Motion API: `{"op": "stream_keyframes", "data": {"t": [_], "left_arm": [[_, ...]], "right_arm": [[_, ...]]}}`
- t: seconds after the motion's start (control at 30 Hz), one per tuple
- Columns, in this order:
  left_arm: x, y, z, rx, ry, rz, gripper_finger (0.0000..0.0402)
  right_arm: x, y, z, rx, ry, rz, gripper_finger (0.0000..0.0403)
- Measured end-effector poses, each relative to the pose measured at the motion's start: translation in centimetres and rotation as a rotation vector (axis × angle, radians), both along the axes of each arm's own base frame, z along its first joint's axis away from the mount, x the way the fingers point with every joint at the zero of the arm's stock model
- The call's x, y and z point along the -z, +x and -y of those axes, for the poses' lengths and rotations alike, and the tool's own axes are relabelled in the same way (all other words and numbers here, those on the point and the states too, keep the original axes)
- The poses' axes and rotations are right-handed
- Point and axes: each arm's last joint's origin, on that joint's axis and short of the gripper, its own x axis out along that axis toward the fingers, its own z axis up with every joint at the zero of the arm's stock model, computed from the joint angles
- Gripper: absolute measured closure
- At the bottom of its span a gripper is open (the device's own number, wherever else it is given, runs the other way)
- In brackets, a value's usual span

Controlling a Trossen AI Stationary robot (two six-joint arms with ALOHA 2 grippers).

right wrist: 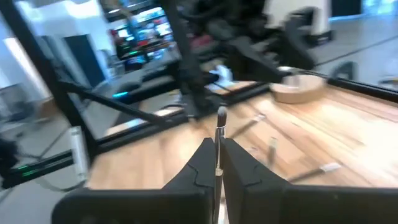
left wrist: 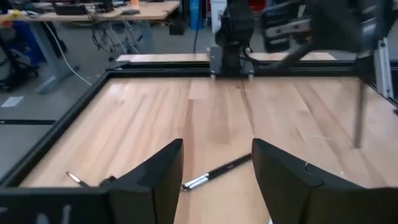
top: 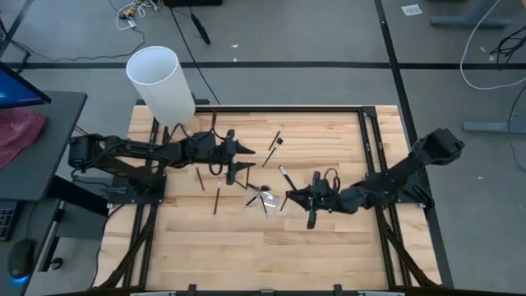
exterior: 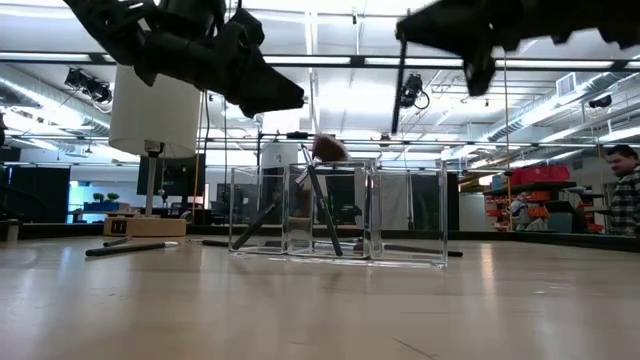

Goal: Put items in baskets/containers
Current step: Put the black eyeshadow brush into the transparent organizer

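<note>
Your task is partly done. The clear holder (exterior: 338, 215) stands near the middle of the table and already carries brushes: in the low view you can make out at least 2 dark handles leaning inside its compartments, one with a brownish bristle head (exterior: 328, 148) standing above the rim; the exact count inside cannot be read. Several brushes lie loose on the wood: one (top: 200, 179) and another (top: 217, 199) near your left arm, two (top: 274, 140) toward the far edge, and one (top: 286, 176) just beside the holder. Your left gripper (left wrist: 214, 180) hangs empty over the table with its fingers spread apart, a silver-ferruled brush (left wrist: 216, 172) lying on the boards below the gap. Your right gripper (right wrist: 217, 163) is clamped together on a thin black brush (right wrist: 220, 127), bristle tip pointing away from the wrist; in the low view that brush (exterior: 398, 95) hangs nearly upright above the holder. In my judgement the held brush is the next to go in, with at least 5 more to collect. The brushes are slim, dark, pencil-like sticks; the holder is almost invisible from above.
</note>
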Motion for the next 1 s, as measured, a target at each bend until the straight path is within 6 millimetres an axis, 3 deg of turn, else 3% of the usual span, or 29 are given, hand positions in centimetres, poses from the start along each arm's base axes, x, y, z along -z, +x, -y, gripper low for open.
{"op": "stream_keyframes", "data": {"t": [0.17,0.57,1.0], "left_arm": [[0.4,0.0,0.8,0.026,-0.010,-0.043,0.0225],[0.4,0.0,0.7,-0.081,0.037,-0.048,0.0232],[0.4,0.0,0.7,-0.076,0.063,-0.051,0.0232]], "right_arm": [[2.8,0.1,-0.4,0.076,0.013,-0.033,0.0396],[6.4,1.6,-0.2,0.118,0.104,-0.050,0.0390],[7.5,1.7,-0.1,0.102,0.099,-0.114,0.0299]]}}
